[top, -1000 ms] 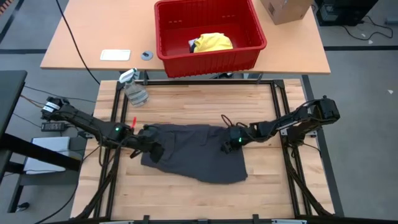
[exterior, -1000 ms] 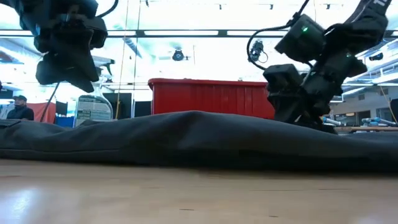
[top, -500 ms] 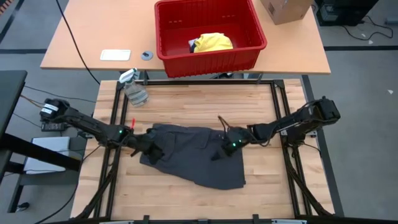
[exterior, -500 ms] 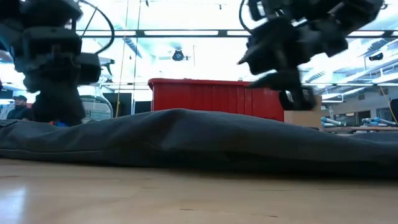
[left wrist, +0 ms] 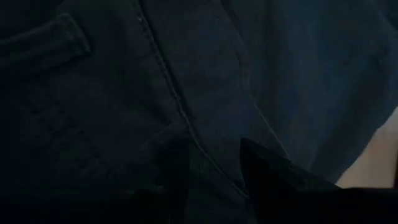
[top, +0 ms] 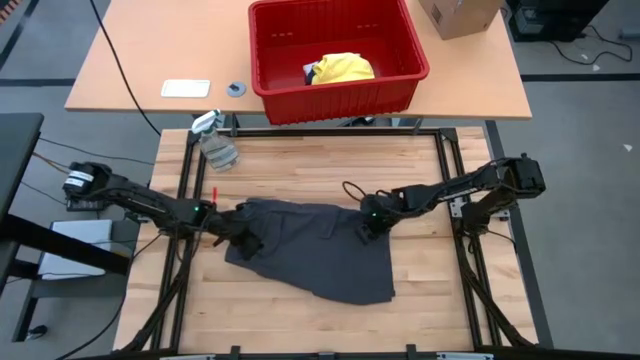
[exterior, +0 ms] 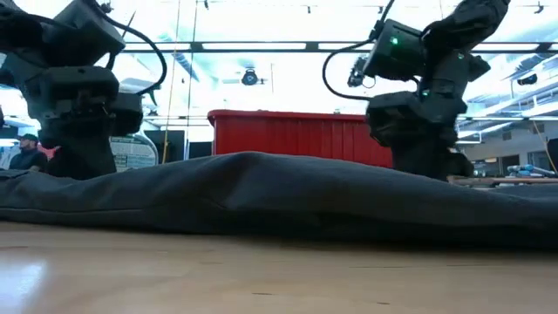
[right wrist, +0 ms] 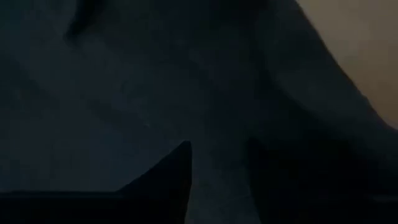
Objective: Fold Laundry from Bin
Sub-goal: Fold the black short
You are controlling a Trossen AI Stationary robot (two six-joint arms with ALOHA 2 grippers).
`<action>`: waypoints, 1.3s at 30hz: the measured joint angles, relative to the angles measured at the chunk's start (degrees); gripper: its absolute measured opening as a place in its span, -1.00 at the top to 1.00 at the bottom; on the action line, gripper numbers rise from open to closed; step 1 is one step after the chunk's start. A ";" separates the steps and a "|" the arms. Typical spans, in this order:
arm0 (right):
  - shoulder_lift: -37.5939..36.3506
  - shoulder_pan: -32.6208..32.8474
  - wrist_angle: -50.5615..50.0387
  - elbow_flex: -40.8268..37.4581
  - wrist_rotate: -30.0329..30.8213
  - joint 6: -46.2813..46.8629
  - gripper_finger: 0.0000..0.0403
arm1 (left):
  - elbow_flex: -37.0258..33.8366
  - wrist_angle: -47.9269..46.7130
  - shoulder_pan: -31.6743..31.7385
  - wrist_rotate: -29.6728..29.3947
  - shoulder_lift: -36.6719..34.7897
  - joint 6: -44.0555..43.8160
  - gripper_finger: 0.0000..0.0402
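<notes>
A dark grey garment (top: 320, 250) lies spread on the wooden table, slack and slightly humped in the low view (exterior: 261, 187). My left gripper (top: 243, 238) is down at its left end, and in the left wrist view (left wrist: 214, 155) the fingers stand narrowly apart with cloth between them. My right gripper (top: 368, 222) is at the garment's far right part, its fingers (right wrist: 217, 155) likewise set in the cloth. The red bin (top: 335, 50) stands on the far table, with a yellow garment (top: 342, 68) inside. My left gripper has the garment's left end between its two fingers, and a stitched seam (left wrist: 198, 146) runs into the gap. It comes slanting down from the table's left. The cloth lies slack on the table. One layer or several, I cannot tell. My right gripper has cloth of the garment's far right part (right wrist: 217, 134) between its two fingers. It comes slanting down from the table's right. The garment rests on the table under it; the low view (exterior: 423, 157) shows the fingers sunk behind the cloth's ridge.
A spray bottle (top: 215, 145) stands at the table's far left corner, with a small red item (top: 215, 195) near it. On the far table are a white pad (top: 186, 88) and a cardboard box (top: 460, 15). A person (exterior: 26, 150) sits in the room beyond.
My left gripper has come down from well above the table to the garment's left end. My right gripper rose and swung toward the table's left, then came back down on the garment's far right part, whose upper right edge has drawn inward.
</notes>
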 joint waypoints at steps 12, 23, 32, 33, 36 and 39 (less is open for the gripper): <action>-1.41 5.16 14.17 0.21 -19.28 5.92 0.23 | 1.42 19.61 8.17 -3.70 8.15 17.16 0.28; -5.54 -8.79 2.50 4.97 -10.87 -19.86 0.23 | 10.21 17.88 13.25 -15.09 8.83 -6.87 0.28; 0.32 -3.07 1.13 -3.09 -14.29 -23.90 0.23 | 10.34 12.28 2.69 -17.76 8.79 -21.07 0.30; 0.42 -2.22 1.64 -3.37 -17.00 -23.85 0.23 | 10.29 10.15 1.00 -17.30 8.79 -22.70 0.32; 0.12 -1.21 2.82 -2.45 -34.01 -22.91 0.23 | 10.25 6.50 -3.94 -16.31 8.79 -28.38 0.38; -3.29 -1.81 7.82 2.14 -41.04 -24.22 0.24 | 10.25 6.71 -7.69 -16.37 8.74 -33.06 0.44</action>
